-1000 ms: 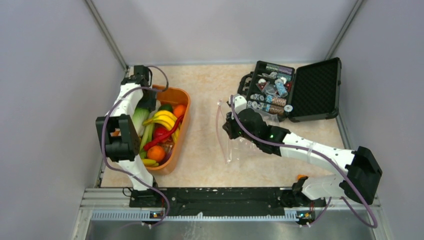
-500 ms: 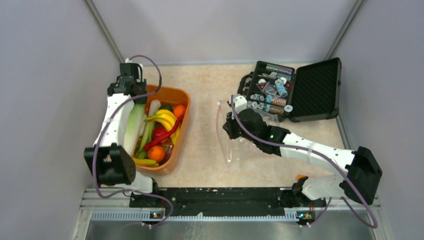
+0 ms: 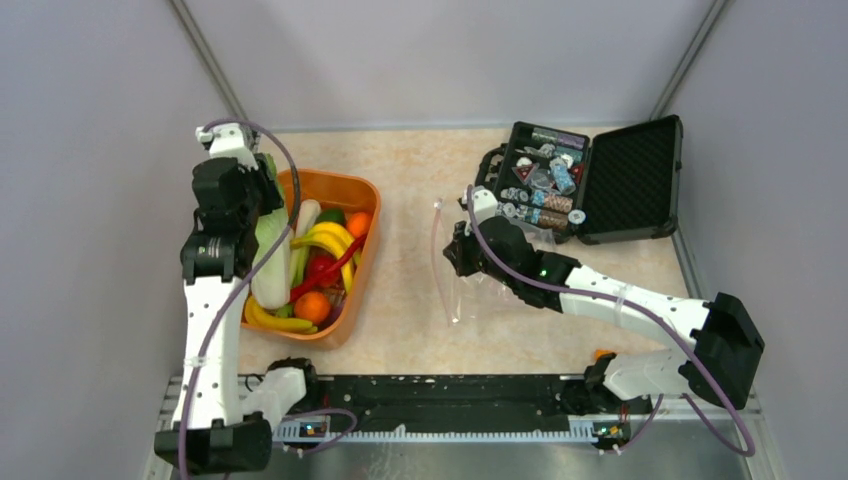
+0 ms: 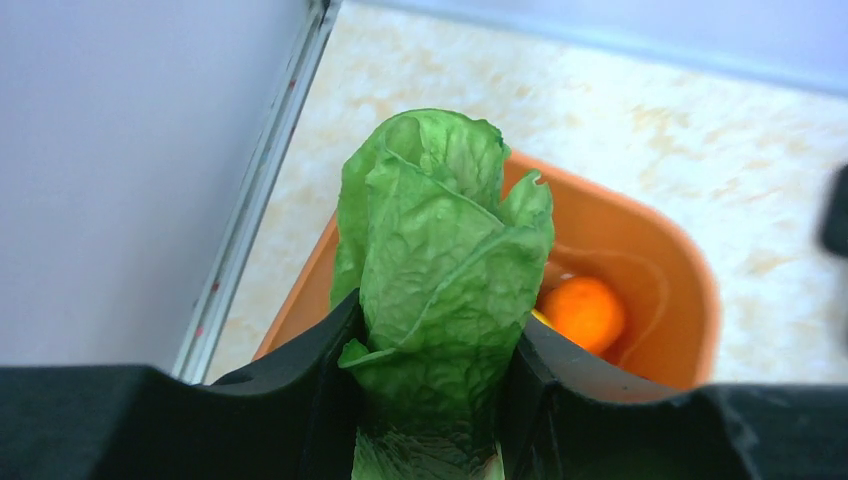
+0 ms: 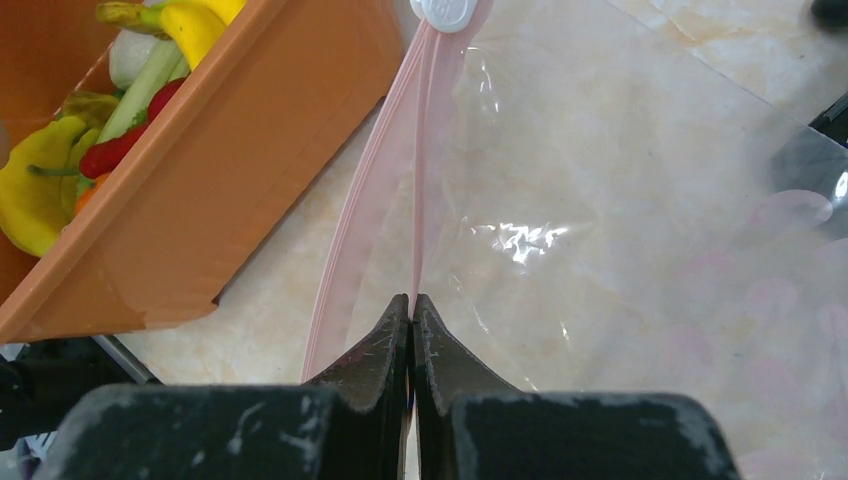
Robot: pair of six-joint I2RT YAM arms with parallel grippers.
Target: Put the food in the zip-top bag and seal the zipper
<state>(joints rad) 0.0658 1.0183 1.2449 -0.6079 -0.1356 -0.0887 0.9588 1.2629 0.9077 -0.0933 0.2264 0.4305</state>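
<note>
Your left end effector point(image 4: 430, 345) is clamping the lettuce point(image 4: 440, 230) above the orange tub point(image 4: 650, 260). Your right end effector point(image 5: 412, 310) is pinching the zip-top bag point(image 5: 620, 200) by its zipper point(image 5: 400, 150) above the surface point(image 3: 410, 200). Next, you're probably needing its mouth spread wide for the lettuce.

I can read no text, label, brand, number or sign in any of my views. The small items point(image 3: 548, 180) in the black case point(image 3: 635, 180) at the far right corner of the surface point(image 3: 420, 300) carry coloured print, but it is too small to make out. The white slider point(image 5: 447, 10) on the zipper point(image 5: 418, 180) shows no mark that I can read.
</note>
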